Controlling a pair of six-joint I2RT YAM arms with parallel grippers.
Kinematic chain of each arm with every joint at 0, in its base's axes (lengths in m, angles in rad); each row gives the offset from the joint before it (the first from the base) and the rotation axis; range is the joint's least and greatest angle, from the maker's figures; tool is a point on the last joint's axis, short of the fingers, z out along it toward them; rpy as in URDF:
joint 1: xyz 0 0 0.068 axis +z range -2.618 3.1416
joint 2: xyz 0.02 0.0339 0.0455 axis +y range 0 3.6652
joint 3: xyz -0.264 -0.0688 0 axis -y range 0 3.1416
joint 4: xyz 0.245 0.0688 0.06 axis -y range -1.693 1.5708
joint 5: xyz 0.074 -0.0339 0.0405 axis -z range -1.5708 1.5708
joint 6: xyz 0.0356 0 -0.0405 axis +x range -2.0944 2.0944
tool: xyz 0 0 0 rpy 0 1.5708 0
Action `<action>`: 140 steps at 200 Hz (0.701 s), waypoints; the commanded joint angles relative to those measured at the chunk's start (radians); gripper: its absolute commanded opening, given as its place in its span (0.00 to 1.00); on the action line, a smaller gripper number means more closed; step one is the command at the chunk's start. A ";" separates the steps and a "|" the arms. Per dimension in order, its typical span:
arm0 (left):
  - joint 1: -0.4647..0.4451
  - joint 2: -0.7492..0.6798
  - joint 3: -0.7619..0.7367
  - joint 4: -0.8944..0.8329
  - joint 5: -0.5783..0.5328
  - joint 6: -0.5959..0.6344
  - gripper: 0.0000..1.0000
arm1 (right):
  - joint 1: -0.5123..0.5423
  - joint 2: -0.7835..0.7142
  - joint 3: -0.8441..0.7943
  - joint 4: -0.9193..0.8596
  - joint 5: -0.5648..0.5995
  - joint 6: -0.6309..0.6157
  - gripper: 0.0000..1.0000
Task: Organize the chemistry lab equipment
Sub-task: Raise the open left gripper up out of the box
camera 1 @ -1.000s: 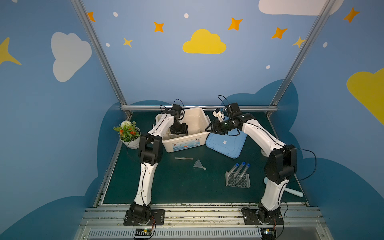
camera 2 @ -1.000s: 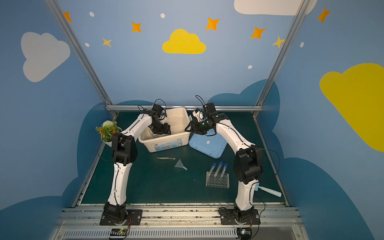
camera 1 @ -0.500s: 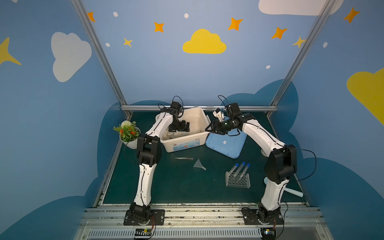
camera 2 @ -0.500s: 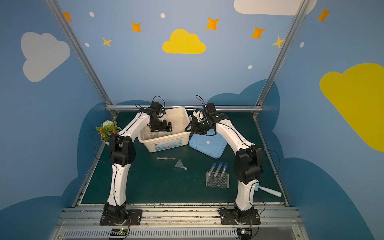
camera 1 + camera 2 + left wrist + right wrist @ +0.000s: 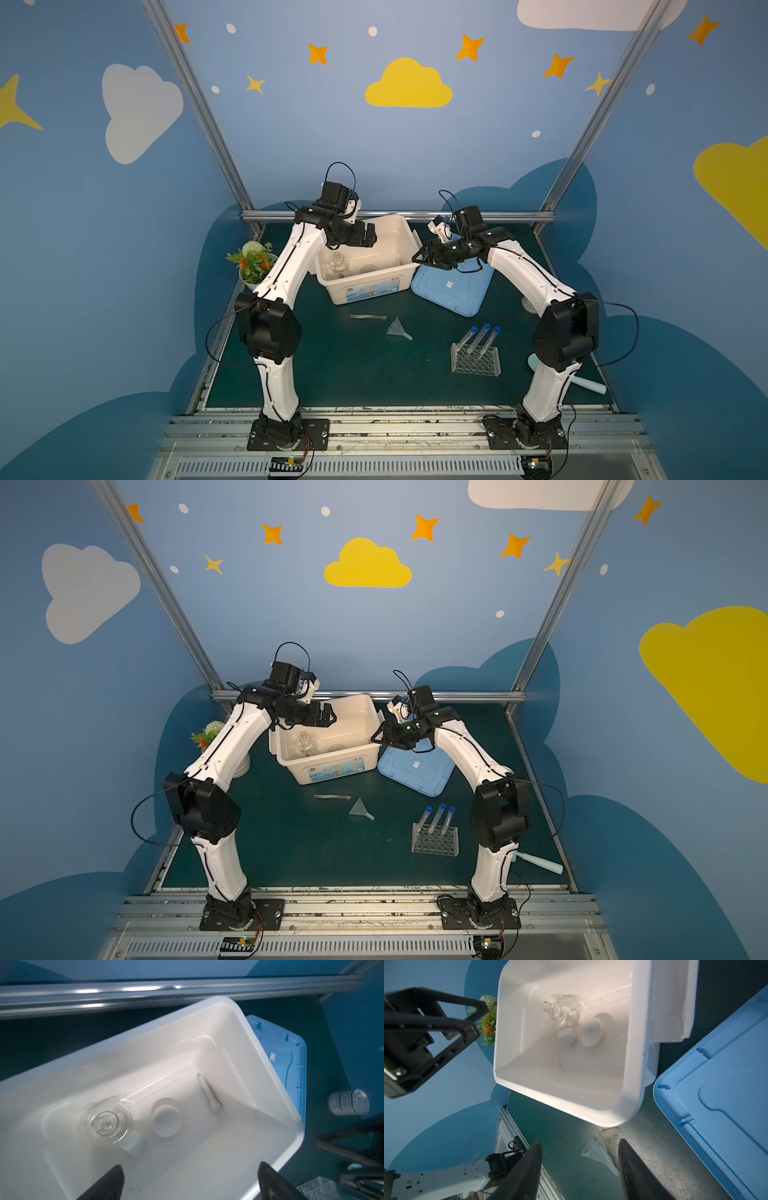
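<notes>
- Above the rear of the white plastic storage bin [image 5: 345,291], the left claw [image 5: 366,239] has risen; a second ago it was low inside the bin. Its jaws are now spread wide and hold nothing.
- On the bin floor below it sits the round clear glass flask [image 5: 108,1122], just beside the small white bowl [image 5: 166,1120], the white cup [image 5: 134,1145] and the white pestle [image 5: 207,1093]. This looks like a finished drop-off.
- At the bin's right end the right claw [image 5: 419,257] has not moved. Its jaws are parted and empty, over the edge of the pale blue lid [image 5: 453,291].
- Left on the dark green surface [image 5: 332,374] are the metal tweezers [image 5: 368,317], the clear plastic funnel [image 5: 397,328] and the clear holed rack [image 5: 476,359], which holds three blue-capped test tubes [image 5: 484,336].
- With the flask stowed, the left arm is free, and the tweezers or funnel are probably next.
</notes>
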 commanded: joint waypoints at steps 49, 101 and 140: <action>-0.049 -0.367 -0.438 0.218 -0.018 0.038 1.00 | -0.008 -0.068 -0.073 0.078 0.019 0.029 0.62; -0.144 -0.508 -0.679 0.280 0.065 0.034 1.00 | -0.013 -0.093 -0.121 0.107 0.017 0.044 0.63; -0.208 -0.525 -0.774 0.295 0.142 0.049 1.00 | -0.018 -0.105 -0.146 0.122 0.013 0.056 0.63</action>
